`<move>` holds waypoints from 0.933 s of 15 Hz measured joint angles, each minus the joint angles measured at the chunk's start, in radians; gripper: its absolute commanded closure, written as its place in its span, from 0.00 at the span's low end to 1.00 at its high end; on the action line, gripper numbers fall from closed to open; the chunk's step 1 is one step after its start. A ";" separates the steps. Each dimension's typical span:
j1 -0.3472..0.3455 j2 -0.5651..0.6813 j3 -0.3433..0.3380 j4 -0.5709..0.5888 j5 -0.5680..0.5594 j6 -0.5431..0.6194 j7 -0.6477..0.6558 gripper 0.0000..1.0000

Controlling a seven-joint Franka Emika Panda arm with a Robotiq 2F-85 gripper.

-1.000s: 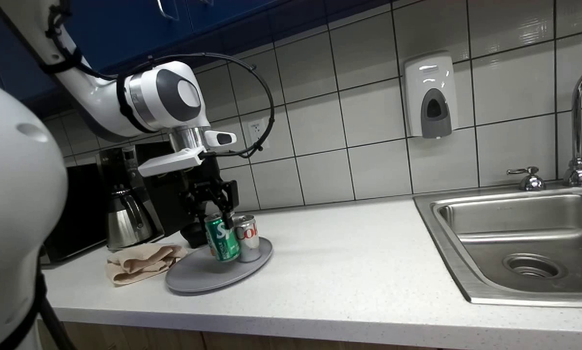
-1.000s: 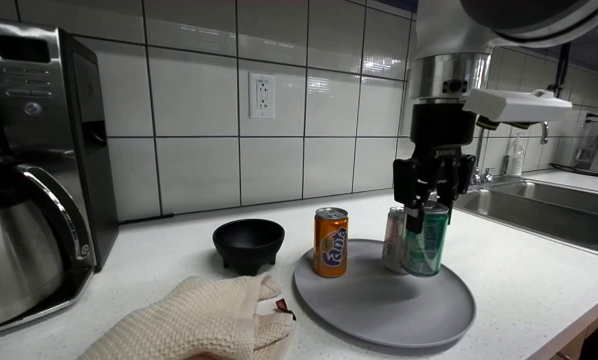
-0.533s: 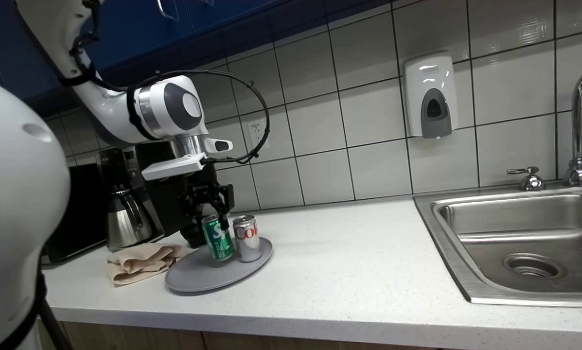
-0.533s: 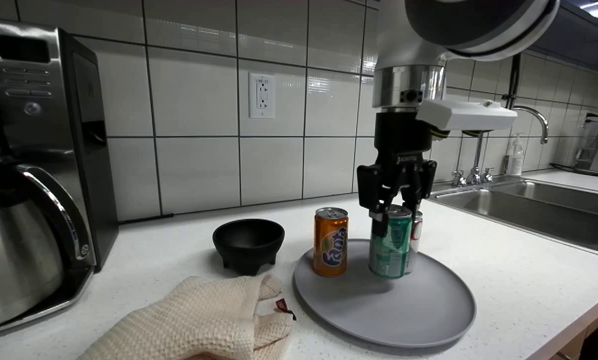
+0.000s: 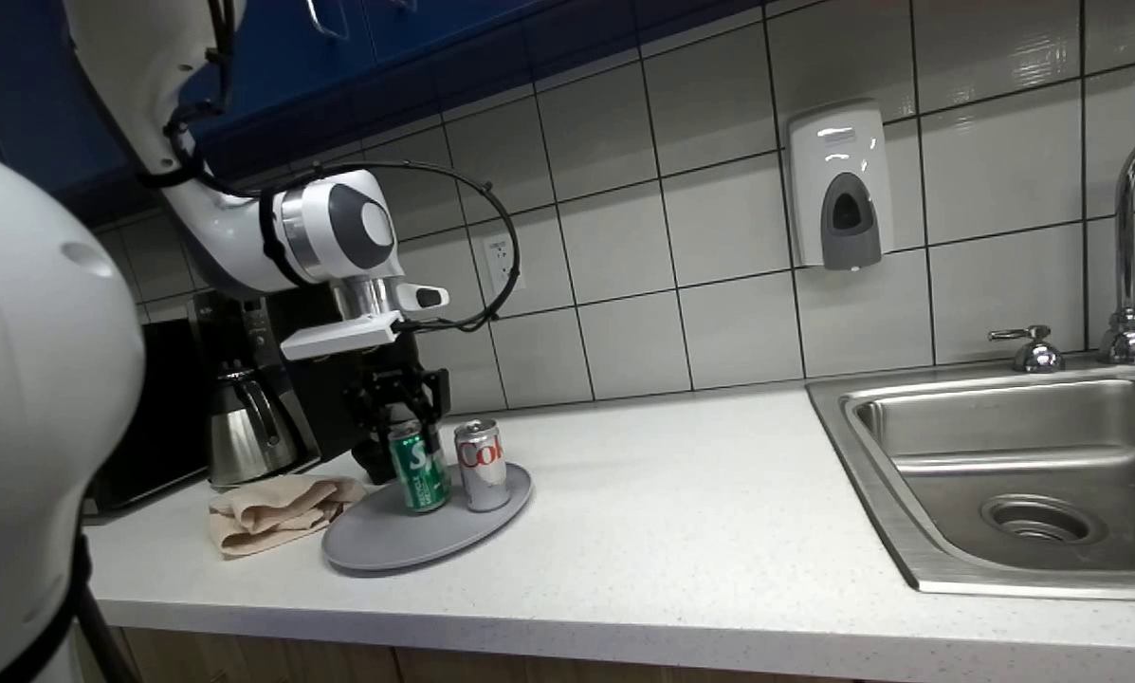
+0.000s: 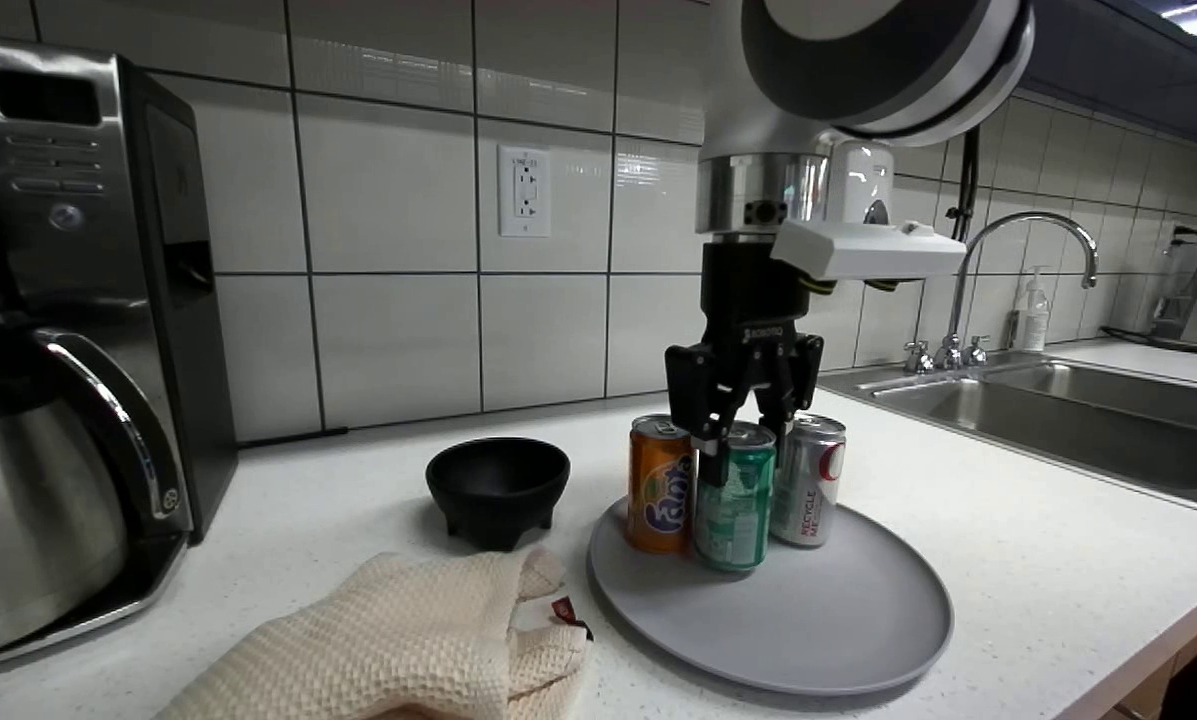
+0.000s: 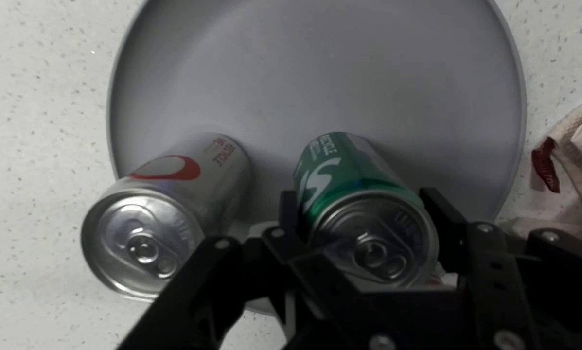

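My gripper (image 6: pixel 748 462) is shut on a green Sprite can (image 6: pixel 733 525), with one finger on each side near its top. In the wrist view the fingers (image 7: pixel 359 199) flank the can (image 7: pixel 342 163). The can is upright over the round grey plate (image 6: pixel 838 640); I cannot tell whether its base touches the plate. A silver Coke can (image 6: pixel 810 485) stands on the plate on one side, apart from it in the wrist view (image 7: pixel 174 180). An orange Fanta can (image 6: pixel 660 490) stands on the plate on the other side, partly behind the green can and hidden in the other views.
A black bowl (image 6: pixel 498 485) and a beige cloth (image 6: pixel 398 630) lie beside the plate on the counter. A coffee maker with a steel carafe (image 6: pixel 48 520) stands beyond them. A steel sink (image 5: pixel 1022 465) is at the far side, and a tiled wall (image 5: pixel 624 275) rises behind.
My gripper has carried the green can away from the silver can toward the orange Fanta can and lowered it toward the plate. The other cans, bowl and cloth have not moved.
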 measured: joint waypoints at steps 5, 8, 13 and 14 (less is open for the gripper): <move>0.004 0.014 0.008 0.007 0.000 0.000 0.000 0.62; 0.004 0.015 0.008 0.007 0.000 -0.001 0.000 0.11; 0.004 0.011 0.008 0.007 0.000 -0.001 0.000 0.00; 0.004 0.009 0.008 0.007 0.000 -0.001 0.000 0.00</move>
